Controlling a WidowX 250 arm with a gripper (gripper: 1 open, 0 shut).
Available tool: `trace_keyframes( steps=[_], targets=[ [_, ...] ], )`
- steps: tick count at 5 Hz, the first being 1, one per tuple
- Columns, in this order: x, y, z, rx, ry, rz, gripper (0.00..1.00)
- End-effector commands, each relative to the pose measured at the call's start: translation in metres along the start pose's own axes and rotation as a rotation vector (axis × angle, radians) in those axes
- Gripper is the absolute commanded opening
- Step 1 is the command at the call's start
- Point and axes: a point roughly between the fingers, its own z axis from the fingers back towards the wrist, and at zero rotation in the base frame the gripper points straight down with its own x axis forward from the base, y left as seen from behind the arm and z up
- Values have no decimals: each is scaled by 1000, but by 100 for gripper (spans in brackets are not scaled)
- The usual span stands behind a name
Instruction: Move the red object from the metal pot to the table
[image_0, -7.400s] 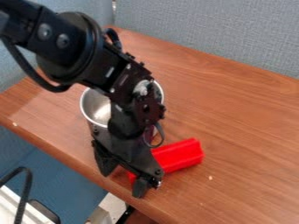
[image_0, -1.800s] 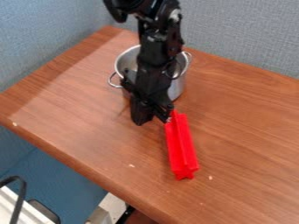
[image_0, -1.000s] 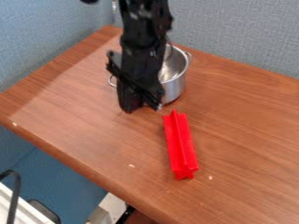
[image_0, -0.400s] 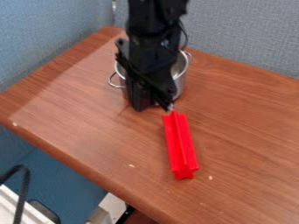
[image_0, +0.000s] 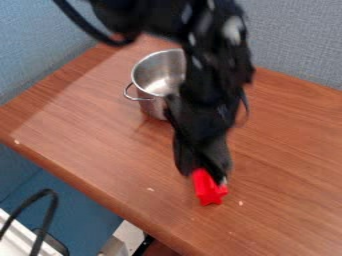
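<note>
The arm has swung from beside the metal pot (image_0: 163, 78) to over the red object (image_0: 207, 187) — which lies on the table (image_0: 67, 110), outside the pot, mostly hidden. The fingers (image_0: 201, 168) are closed, holding nothing visible — the move looks unfinished.

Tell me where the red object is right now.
The red object lies on the table near its front edge, mostly hidden under the gripper, in front of the metal pot.

The red object (image_0: 207, 187) is bright, plain red, and the metal pot (image_0: 156, 78) is shiny silver. The table (image_0: 80, 115) is brown wood-grain; the gripper (image_0: 203, 165) is black against a grey-blue wall (image_0: 267, 35).
</note>
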Motion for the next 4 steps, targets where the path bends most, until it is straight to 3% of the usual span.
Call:
trace_keyframes(
  steps=[1, 2, 3, 4],
  targets=[
    [3, -14, -17, 24, -23, -81, 0],
    [10, -22, -14, 35, -32, -118, 0],
    [14, -28, -6, 28, -33, -149, 0],
    [17, -27, -15, 15, -18, -126, 0]
  ],
)
